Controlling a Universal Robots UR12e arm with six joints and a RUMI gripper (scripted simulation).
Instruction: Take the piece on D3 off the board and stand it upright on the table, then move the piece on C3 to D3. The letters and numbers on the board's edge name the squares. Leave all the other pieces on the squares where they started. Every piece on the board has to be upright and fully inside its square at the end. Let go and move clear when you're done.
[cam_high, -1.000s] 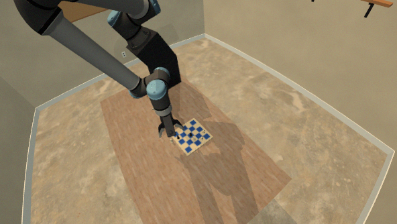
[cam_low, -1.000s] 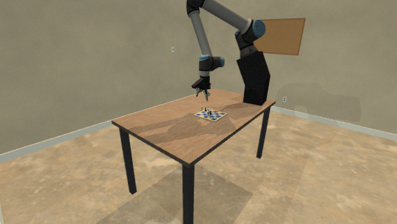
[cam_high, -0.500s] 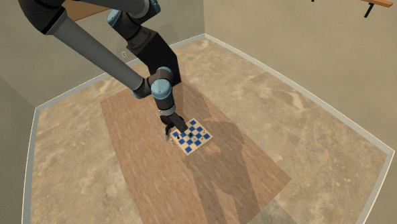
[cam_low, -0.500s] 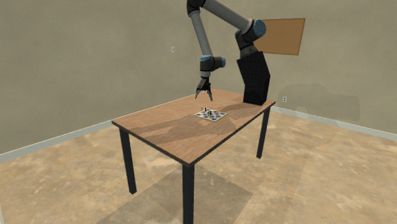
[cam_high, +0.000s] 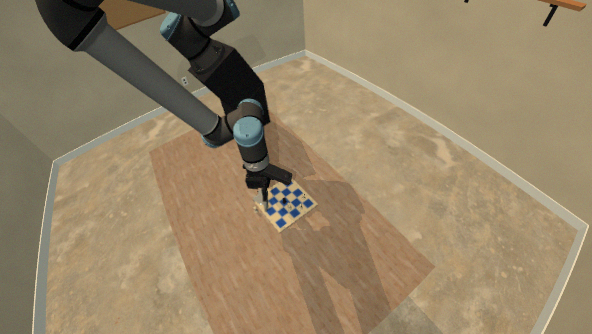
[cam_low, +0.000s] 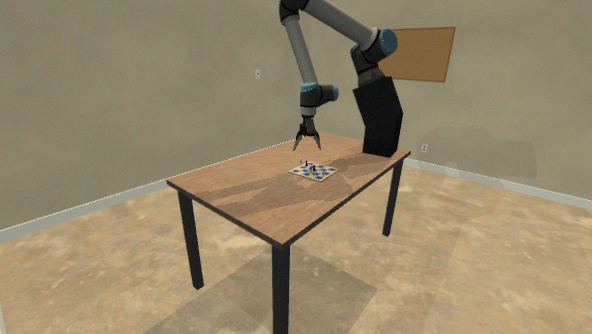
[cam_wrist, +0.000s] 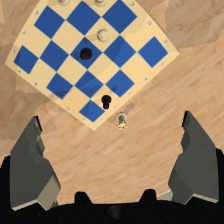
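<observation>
A small blue-and-cream chessboard (cam_high: 279, 226) (cam_low: 322, 179) (cam_wrist: 71, 69) lies on the wooden table (cam_high: 210, 240) (cam_low: 260, 200) (cam_wrist: 150, 100). In the wrist view a small white piece (cam_wrist: 121, 120) stands upright on the table just off the board's edge. A black pawn (cam_wrist: 106, 101) stands next to it on an edge square. A larger black piece (cam_wrist: 86, 53) and a white piece (cam_wrist: 102, 35) stand further in. More white pieces sit at the far edge. My gripper (cam_high: 261, 197) (cam_low: 307, 147) (cam_wrist: 111, 114) is open and empty. It hangs well above the table beside the board, over the white piece.
The robot's black base (cam_low: 380, 120) stands on the table's back corner behind the board. The board lies toward that end of the table. The table's front edge (cam_low: 225, 212) is far from the board.
</observation>
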